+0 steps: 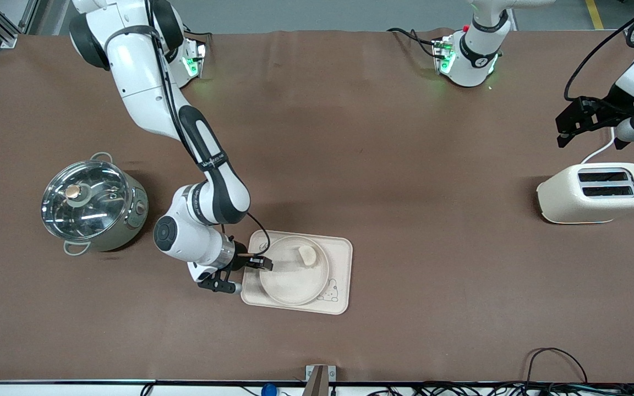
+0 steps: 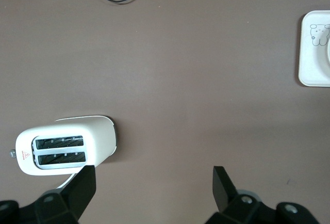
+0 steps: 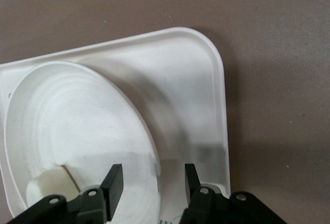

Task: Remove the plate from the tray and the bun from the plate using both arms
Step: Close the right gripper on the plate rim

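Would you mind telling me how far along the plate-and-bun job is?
Nothing is finished: the small pale bun sits on the round cream plate, itself on the rectangular cream tray. In hand: the right gripper straddles the plate's rim. The left gripper waits open above the table near the white toaster. Both removals remain.

arms (image 1: pixel 146 82): white, jointed | black bands, cables | bases green-lit

Markings in the scene

No wording can be read; a red triangle sign is seen on the toaster (image 1: pixel 595 192), and a cartoon animal drawing on the tray (image 1: pixel 344 275).
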`<state>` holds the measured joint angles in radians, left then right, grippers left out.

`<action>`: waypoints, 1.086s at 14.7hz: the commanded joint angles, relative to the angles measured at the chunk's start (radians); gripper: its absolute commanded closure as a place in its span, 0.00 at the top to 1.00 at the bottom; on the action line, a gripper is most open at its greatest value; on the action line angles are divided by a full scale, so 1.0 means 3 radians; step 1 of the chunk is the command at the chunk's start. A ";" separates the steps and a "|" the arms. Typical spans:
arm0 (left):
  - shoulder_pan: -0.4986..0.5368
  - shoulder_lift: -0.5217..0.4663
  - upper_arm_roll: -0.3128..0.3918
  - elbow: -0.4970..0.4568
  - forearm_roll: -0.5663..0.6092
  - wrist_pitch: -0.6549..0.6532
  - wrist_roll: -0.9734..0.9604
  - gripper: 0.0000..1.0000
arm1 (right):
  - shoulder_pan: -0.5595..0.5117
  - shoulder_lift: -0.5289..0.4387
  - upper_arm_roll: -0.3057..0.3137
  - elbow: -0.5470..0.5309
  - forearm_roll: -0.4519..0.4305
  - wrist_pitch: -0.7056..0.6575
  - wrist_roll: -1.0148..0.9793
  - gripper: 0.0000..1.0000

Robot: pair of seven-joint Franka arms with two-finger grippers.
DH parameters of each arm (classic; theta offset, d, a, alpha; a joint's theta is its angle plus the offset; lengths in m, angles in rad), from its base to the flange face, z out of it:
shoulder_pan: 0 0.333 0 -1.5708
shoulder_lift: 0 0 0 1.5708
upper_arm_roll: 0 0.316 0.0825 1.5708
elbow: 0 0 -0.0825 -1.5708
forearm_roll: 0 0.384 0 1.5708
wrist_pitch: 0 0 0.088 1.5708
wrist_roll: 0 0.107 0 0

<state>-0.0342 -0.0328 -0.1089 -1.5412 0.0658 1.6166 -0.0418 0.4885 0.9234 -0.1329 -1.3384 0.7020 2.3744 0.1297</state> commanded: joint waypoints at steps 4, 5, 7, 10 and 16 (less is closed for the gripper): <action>0.0007 0.0022 -0.0015 0.0075 0.0031 -0.0076 0.0001 1.00 | 0.0074 0.0128 -0.0002 0.0074 0.0043 0.0149 -0.0018 0.08; 0.0007 0.0027 -0.0015 0.0080 0.0031 -0.0076 0.0001 1.00 | 0.0075 0.0128 -0.0002 0.0079 0.0043 0.0154 -0.0013 0.03; 0.0007 0.0022 -0.0015 0.0080 0.0031 -0.0076 0.0001 1.00 | 0.0075 0.0143 -0.0002 0.0074 0.0048 0.0174 -0.0008 0.02; 0.0007 0.0022 -0.0015 0.0080 0.0031 -0.0076 0.0001 1.00 | 0.0029 0.0087 -0.0002 0.0074 0.0053 0.0144 -0.0038 0.01; 0.0007 0.0027 -0.0015 0.0075 0.0031 -0.0102 0.0006 1.00 | 0.0176 -0.0489 -0.0002 -0.0435 0.0053 -0.0357 -0.0125 0.01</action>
<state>-0.0342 -0.0326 -0.1089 -1.5413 0.0658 1.6091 -0.0418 0.5108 0.8919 -0.1327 -1.3321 0.7067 2.2903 0.1124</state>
